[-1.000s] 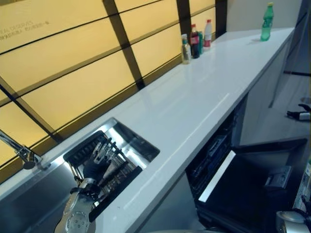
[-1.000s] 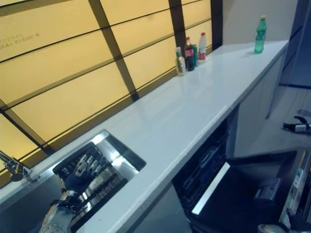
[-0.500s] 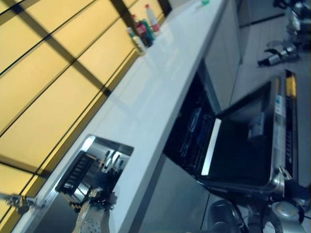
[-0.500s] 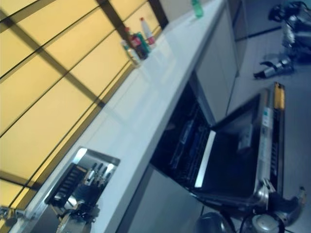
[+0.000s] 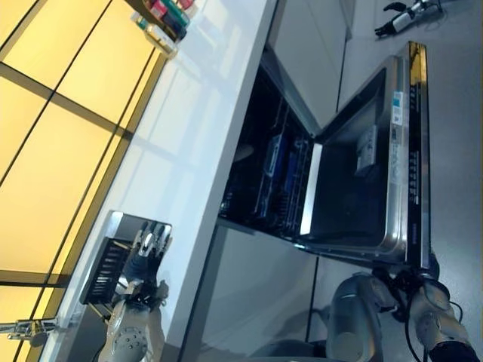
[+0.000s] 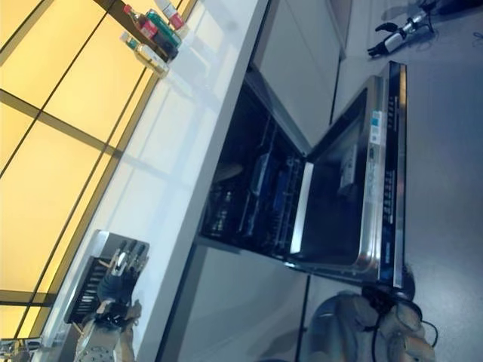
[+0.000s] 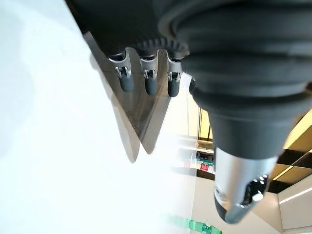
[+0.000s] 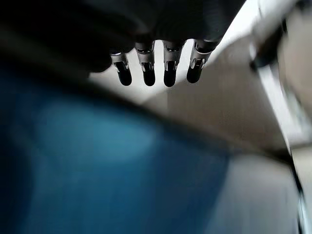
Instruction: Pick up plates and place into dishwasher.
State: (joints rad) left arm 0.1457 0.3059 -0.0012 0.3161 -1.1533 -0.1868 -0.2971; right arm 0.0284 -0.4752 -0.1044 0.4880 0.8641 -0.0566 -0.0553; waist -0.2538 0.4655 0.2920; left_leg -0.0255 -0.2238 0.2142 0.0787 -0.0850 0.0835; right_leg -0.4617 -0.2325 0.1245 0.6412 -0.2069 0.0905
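Observation:
My left hand [image 5: 142,265] hangs over the dark dish rack [image 5: 104,265] in the steel sink [image 5: 115,223] at the lower left. Its fingers [image 7: 146,84] are straight and its thumb [image 7: 240,194] stands apart, with nothing held. What lies in the rack is too small to tell. The dishwasher [image 5: 273,175] under the counter stands open, its door [image 5: 361,175] folded down and its inner racks dark. My right hand [image 5: 432,323] is low at the lower right, just past the door's outer edge, with fingers [image 8: 168,72] straight and empty.
The long white counter [image 5: 198,113] runs from the sink to several bottles [image 5: 164,16] at the far end. A faucet [image 5: 27,329] stands by the sink. A tool-like object [image 5: 404,13] lies on the grey floor beyond the dishwasher door.
The whole picture has rolled and swung towards the dishwasher, so the camera moved. My left hand stays over the sink rack. My right hand shows more fully at the lower right.

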